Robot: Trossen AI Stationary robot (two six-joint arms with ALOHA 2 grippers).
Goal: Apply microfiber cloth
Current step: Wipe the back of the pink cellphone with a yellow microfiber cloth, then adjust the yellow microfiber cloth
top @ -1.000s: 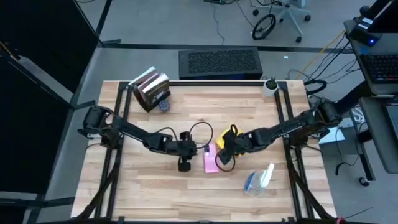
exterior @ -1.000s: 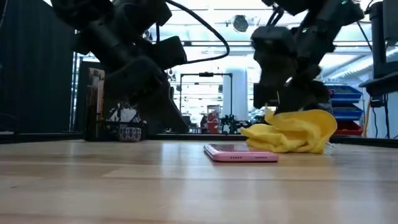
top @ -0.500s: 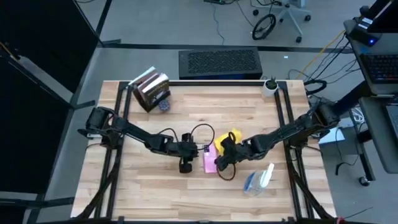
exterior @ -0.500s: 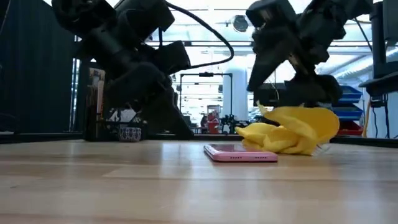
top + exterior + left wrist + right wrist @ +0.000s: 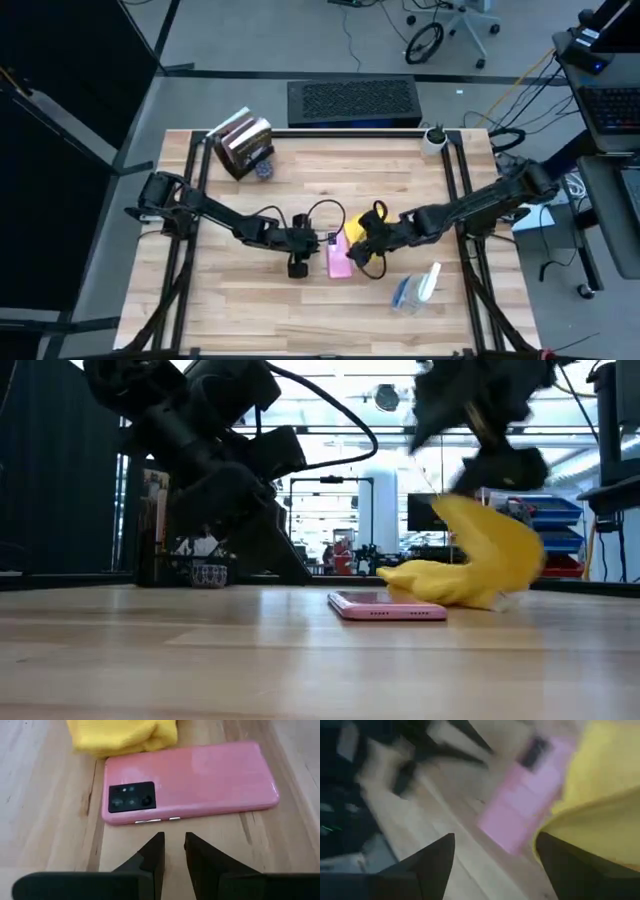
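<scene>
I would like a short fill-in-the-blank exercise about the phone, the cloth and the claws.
1. The phone lying on the table is ____ in colour.
2. The cloth is ____ in colour.
3. The left claw is ____, with nothing held.
4. The phone lies with its ____ side up.

Missing words: pink; yellow; shut; camera

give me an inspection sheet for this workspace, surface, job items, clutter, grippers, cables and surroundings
Surface: wooden table, framed by black rails.
Job's things: yellow cloth, one end lifted, the other on the table beside the pink phone, which lies camera side up.
Clutter: spray bottle near the front right; books at the back left.
Grippers: left gripper nearly shut, empty, by the phone; right gripper open, the cloth against the outside of one finger.
Cables: black loop at the left wrist.
Surroundings: office chair, grey floor.
</scene>
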